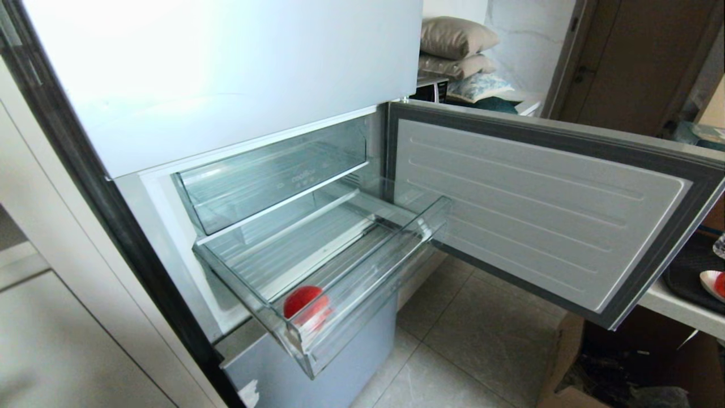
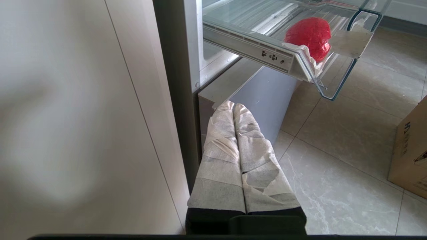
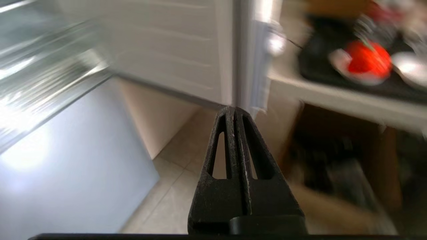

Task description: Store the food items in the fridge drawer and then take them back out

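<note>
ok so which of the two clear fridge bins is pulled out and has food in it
The lower fridge drawer, pulled out past the fridge front with a red food item at its front corner. The upper lettered bin sits pushed in and holds nothing.

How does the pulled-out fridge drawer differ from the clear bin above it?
The fridge drawer is slid out past the fridge front; the clear bin sits back inside. The drawer holds a red food item at its front corner; the bin looks empty. The bin carries small printed lettering; the drawer shows small marks on its side rail. Both are clear plastic.

One food item [image 1: 305, 306] lies in the drawer [image 1: 362, 289] at its front left corner; another [image 3: 367, 61] sits on the surface [image 3: 340, 96] right of the door [image 1: 538, 209].
</note>
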Robot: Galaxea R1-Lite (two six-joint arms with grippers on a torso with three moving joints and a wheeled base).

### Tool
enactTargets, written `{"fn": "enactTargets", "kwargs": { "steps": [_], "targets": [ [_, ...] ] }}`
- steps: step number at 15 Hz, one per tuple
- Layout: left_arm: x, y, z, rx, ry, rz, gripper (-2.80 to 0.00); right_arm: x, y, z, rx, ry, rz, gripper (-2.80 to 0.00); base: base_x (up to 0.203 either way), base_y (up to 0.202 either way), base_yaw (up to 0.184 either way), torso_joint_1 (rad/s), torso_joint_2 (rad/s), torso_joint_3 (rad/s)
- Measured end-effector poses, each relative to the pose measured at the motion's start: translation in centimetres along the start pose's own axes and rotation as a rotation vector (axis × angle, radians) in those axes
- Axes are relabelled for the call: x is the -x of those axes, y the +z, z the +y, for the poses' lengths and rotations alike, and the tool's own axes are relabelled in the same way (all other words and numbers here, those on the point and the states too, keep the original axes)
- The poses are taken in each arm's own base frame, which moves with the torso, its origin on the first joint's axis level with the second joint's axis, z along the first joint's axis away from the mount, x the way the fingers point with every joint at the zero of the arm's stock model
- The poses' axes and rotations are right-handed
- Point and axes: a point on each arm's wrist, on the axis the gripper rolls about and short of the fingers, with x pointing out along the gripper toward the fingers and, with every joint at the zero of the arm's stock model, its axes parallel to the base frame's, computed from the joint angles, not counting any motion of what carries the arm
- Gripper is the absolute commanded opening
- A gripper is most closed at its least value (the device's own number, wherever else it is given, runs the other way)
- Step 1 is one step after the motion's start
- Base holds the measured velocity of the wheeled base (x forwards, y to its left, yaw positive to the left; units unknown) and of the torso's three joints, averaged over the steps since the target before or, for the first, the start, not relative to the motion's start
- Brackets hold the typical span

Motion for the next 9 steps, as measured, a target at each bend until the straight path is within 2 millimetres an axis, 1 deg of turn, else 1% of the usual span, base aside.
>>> {"fn": "enactTargets", "kwargs": {
  "steps": [2,5,7,9],
  "targets": [
    [0.0,0.0,0.0,0.0,0.0,0.0,-2.8,-1.6,1.2,0.2,-0.055,-0.171,0.051,-2.8,0.0,0.0,0.0,0.0,0.0,0.0],
    [0.0,0.0,0.0,0.0,0.0,0.0,-2.8,-3.8,2.2,-0.4,-0.092,-0.334,0.118,-2.8,0.0,0.0,0.0,0.0,0.0,0.0],
    [0.0,0.0,0.0,0.0,0.0,0.0,-2.8,-5.0,3.0,-1.3,-0.116,-0.429,0.133,-2.8,0.0,0.0,0.0,0.0,0.0,0.0],
    [0.0,0.0,0.0,0.0,0.0,0.0,-2.8,-6.0,3.6,-2.7,-0.129,-0.517,0.111,-2.8,0.0,0.0,0.0,0.0,0.0,0.0]
  ]
}}
